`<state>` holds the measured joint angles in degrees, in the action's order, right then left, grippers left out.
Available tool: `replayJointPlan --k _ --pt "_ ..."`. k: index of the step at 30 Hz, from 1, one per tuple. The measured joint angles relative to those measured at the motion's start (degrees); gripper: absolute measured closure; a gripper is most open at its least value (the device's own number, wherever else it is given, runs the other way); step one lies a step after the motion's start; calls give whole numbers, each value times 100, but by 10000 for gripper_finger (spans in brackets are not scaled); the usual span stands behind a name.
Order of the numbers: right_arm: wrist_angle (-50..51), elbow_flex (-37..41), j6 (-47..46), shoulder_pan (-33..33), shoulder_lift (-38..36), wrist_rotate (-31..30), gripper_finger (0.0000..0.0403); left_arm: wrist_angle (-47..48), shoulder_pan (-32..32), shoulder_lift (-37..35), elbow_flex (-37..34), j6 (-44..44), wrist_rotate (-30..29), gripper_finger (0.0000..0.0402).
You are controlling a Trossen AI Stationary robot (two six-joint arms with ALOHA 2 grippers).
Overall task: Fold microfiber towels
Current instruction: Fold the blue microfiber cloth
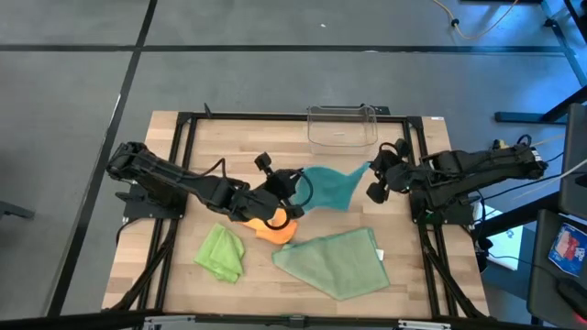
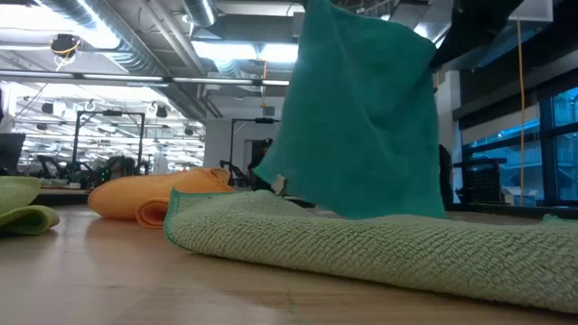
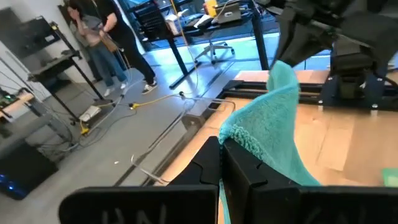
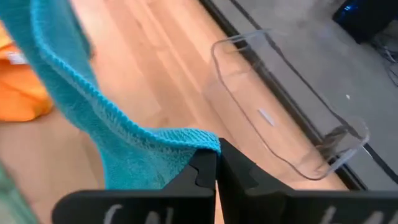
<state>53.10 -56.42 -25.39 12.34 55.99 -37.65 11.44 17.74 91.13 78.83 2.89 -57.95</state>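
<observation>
A teal towel point(image 1: 332, 186) hangs in the air over the table's middle, stretched between my two grippers. My left gripper point(image 1: 295, 176) is shut on its left corner, my right gripper point(image 1: 374, 169) on its right corner. In the low view the teal towel point(image 2: 361, 117) hangs as a broad sheet. An orange towel point(image 1: 275, 229) lies crumpled on the table under the left arm. A lime green towel point(image 1: 222, 253) lies bunched at the near left. A larger pale sage towel point(image 1: 335, 261) lies flat at the near middle. My left gripper pinches a corner point(image 3: 233, 134) of the teal towel between its two shut fingers, coming nearly level from the table's left. The towel runs away from the fingers toward the other arm, lifted clear of the table. My right gripper pinches the opposite corner point(image 4: 202, 142) at a hemmed edge, slanting down from the table's right. The cloth sags from that corner toward the left.
A clear plastic bin point(image 1: 342, 126) stands at the far edge, right of the middle. A black metal frame point(image 1: 183, 137) runs around the wooden table top. People stand in the room beyond the table in the left wrist view.
</observation>
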Motion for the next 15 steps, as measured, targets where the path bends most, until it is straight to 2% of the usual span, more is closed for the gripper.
replayJointPlan --k 4,7,15 --pt "292 -217 -187 265 11 44 402 -66 -2 0 -2 6 294 402" --pt "873 -567 -492 451 13 39 402 -82 15 0 0 153 477 402" --pt "2271 -1431 -1206 815 11 476 402 -84 189 0 116 152 501 402"
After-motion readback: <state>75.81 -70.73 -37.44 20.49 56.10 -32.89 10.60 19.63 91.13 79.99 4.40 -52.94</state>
